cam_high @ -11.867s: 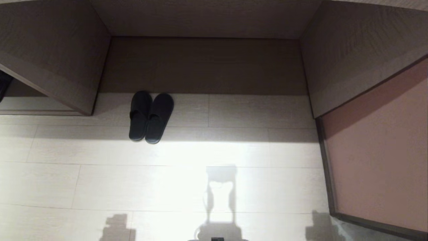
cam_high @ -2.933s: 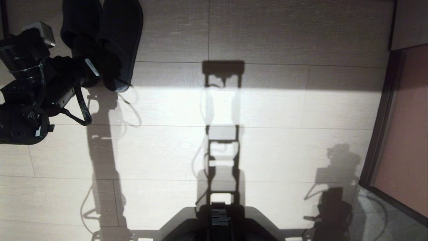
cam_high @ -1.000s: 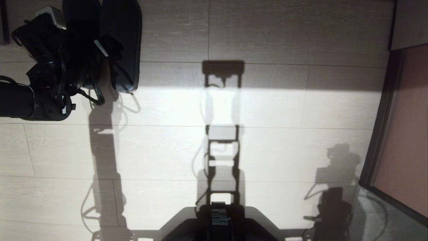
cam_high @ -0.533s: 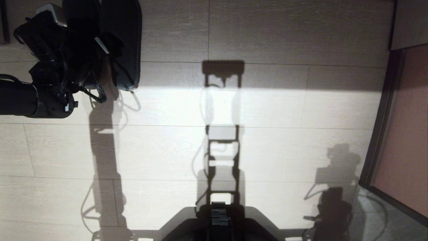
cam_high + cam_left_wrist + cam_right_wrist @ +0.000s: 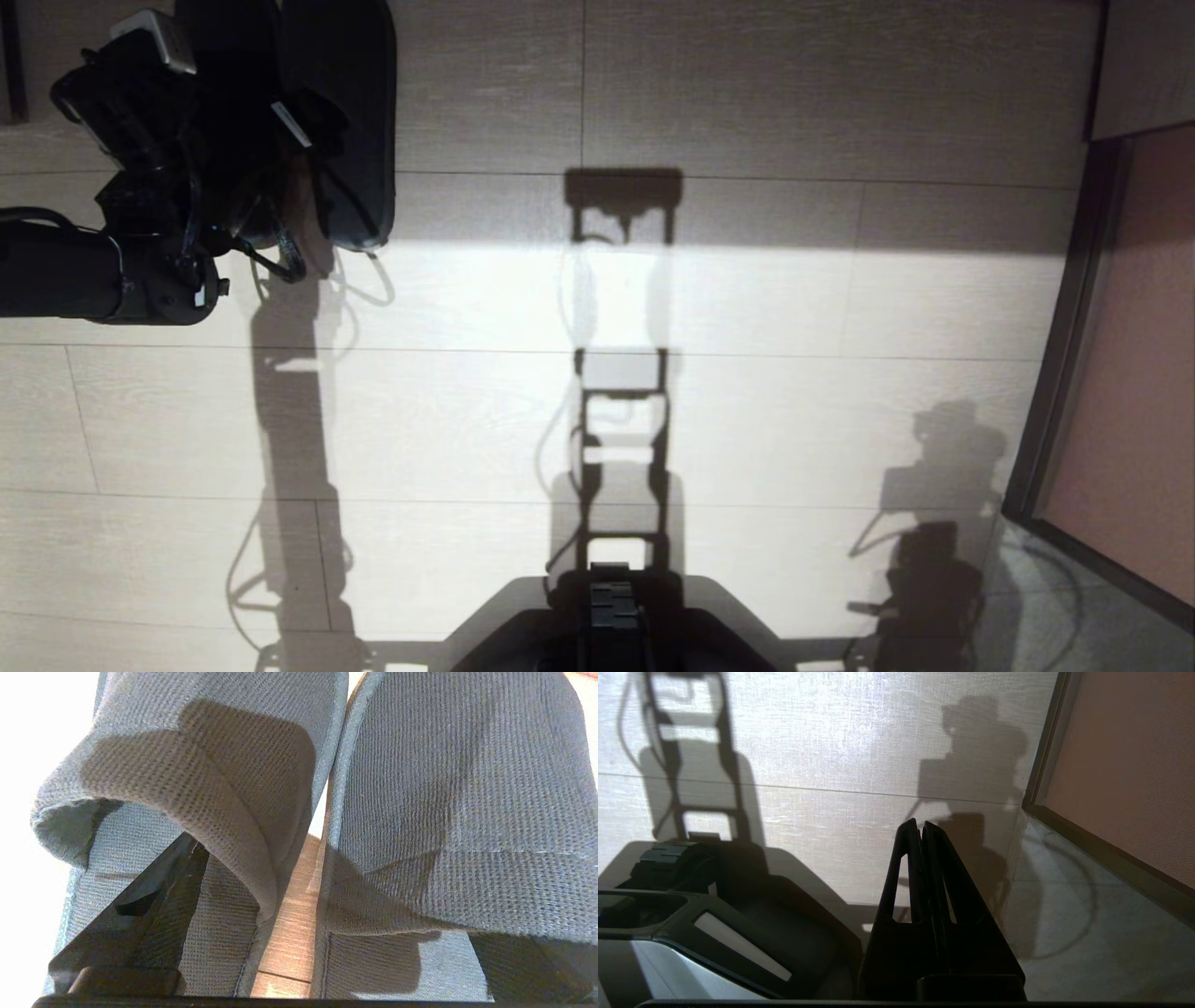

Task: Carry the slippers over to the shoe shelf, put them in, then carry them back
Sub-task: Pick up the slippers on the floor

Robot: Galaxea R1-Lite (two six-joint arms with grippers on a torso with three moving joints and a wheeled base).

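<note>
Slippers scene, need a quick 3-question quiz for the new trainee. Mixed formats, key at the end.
1. True or false: the right claw is shut and holds nothing.
2. The left claw is: A) open, at the heel openings of the slippers; B) shut on one toe; C) open, far from them.
3. Fill in: the strip seen between the two slippers in the left wrist view is the ___.

Key: 1 true; 2 A; 3 floor.
</note>
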